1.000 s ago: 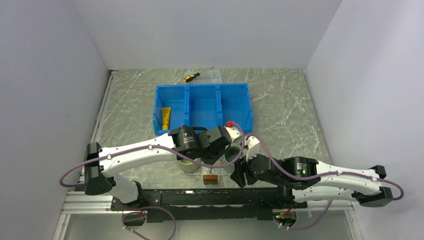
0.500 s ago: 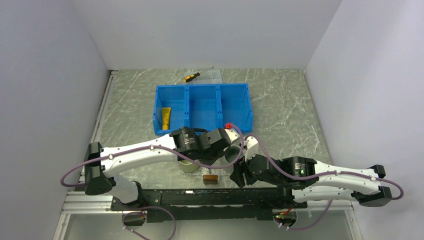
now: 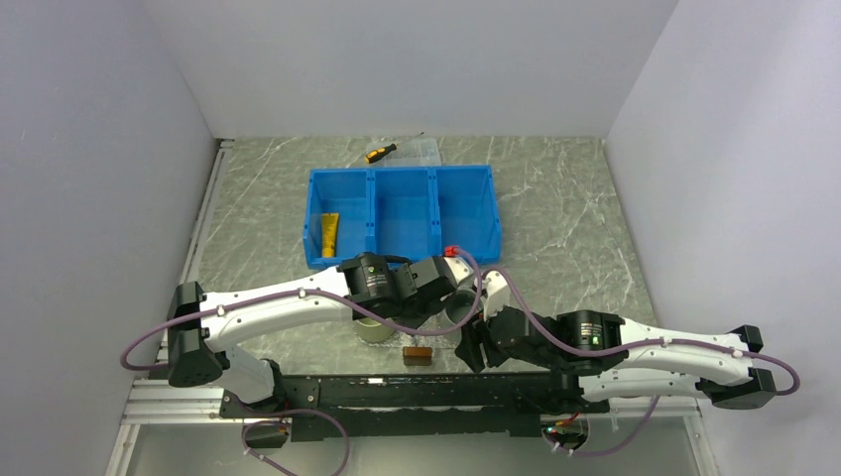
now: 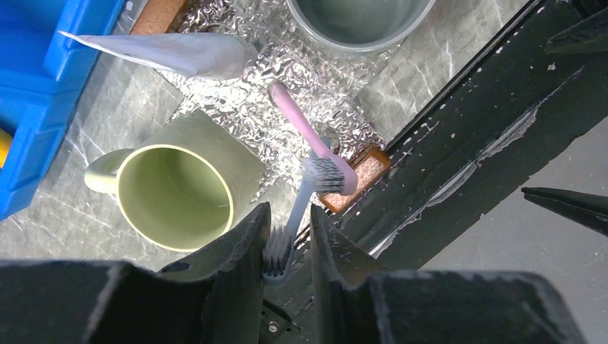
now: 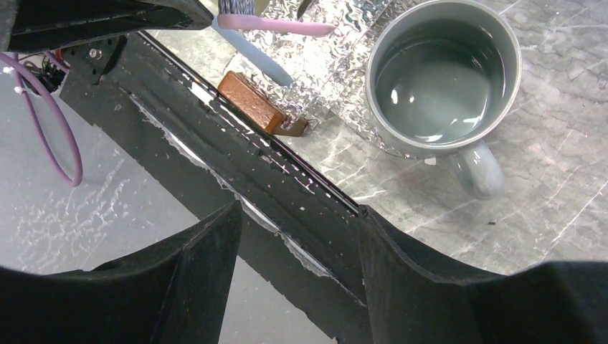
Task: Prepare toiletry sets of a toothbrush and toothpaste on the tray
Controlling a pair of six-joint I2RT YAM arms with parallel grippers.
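Observation:
The silver foil tray (image 4: 240, 118) lies between two mugs, a brown wooden handle (image 4: 362, 172) at its near end. On it rest the pale toothpaste (image 4: 179, 54) and a pink toothbrush (image 4: 305, 129). A second, pale bluish toothbrush (image 4: 279, 247) slants from the tray down between the fingers of my left gripper (image 4: 289, 209). Its bristles lean on the left finger, with a gap to the right finger, so the jaws stand narrowly open. My right gripper (image 5: 297, 215) hangs open and empty over the black rail, near the tray's handle (image 5: 251, 100).
A green mug (image 4: 176, 197) stands left of the tray and a grey mug (image 5: 444, 79) right of it. The blue three-compartment bin (image 3: 402, 213) behind holds a yellow tube (image 3: 328, 233). A yellow-and-black screwdriver (image 3: 381, 153) lies at the back.
My left gripper's jaws have spread apart and loosened their hold on the pale toothbrush. The left wrist has drifted slightly left. The right arm has barely moved.

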